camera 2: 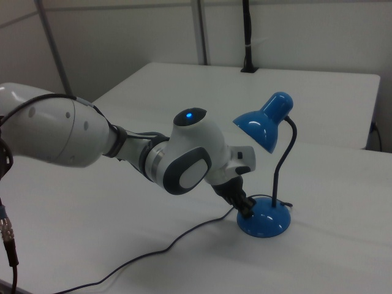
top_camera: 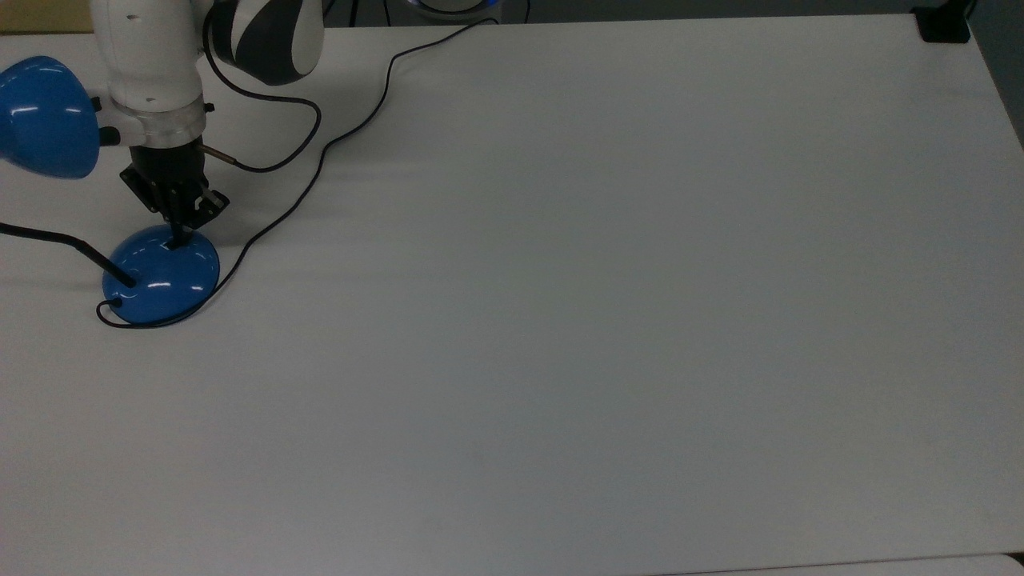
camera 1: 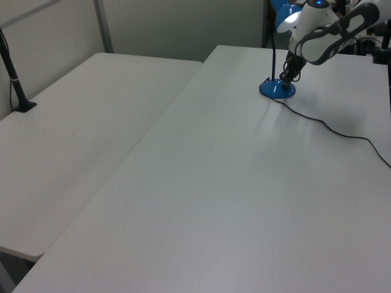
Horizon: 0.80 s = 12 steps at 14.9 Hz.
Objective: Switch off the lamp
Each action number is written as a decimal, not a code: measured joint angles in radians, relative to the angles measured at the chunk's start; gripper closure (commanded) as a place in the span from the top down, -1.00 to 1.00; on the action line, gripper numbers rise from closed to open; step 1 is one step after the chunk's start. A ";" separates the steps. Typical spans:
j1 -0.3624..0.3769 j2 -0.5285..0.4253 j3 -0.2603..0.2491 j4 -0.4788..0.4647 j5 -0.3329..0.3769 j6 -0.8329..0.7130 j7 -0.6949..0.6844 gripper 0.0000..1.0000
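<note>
The lamp is glossy blue, and its domed base (top_camera: 160,276) sits at the top view's left on the white table (top_camera: 600,320). Its shade (top_camera: 40,116) hangs above on a thin black neck (camera 2: 288,159). No light falls on the table around it. My gripper (top_camera: 176,236) points down with its fingers shut together, the tip resting on the top of the base where the black switch is, which it hides. The base (camera 2: 264,219), shade (camera 2: 264,125) and gripper (camera 2: 246,211) also show in the right view, and the base (camera 1: 279,90) and gripper (camera 1: 286,78) in the left view.
The lamp's black cord (top_camera: 320,160) snakes from the base toward the table's far edge. A black clamp (top_camera: 944,24) sits at the top view's upper right corner. A second white table (camera 1: 73,122) with a black post (camera 1: 15,79) stands at the left view's left.
</note>
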 measured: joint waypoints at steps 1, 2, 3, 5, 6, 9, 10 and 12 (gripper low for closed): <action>0.000 0.000 0.000 0.000 0.000 0.000 0.000 -1.00; 0.000 0.000 0.000 -0.002 0.000 0.000 0.000 -1.00; 0.000 -0.001 0.000 -0.005 0.000 0.000 0.000 -1.00; 0.001 -0.008 0.000 -0.015 0.000 -0.011 0.000 -1.00; 0.002 -0.012 0.001 -0.023 -0.001 -0.057 0.000 -1.00; 0.018 -0.046 0.011 -0.027 -0.002 -0.212 -0.002 -0.95; 0.038 -0.077 0.016 -0.026 -0.002 -0.276 -0.002 -0.40; 0.086 -0.159 0.040 -0.013 -0.002 -0.456 -0.001 1.00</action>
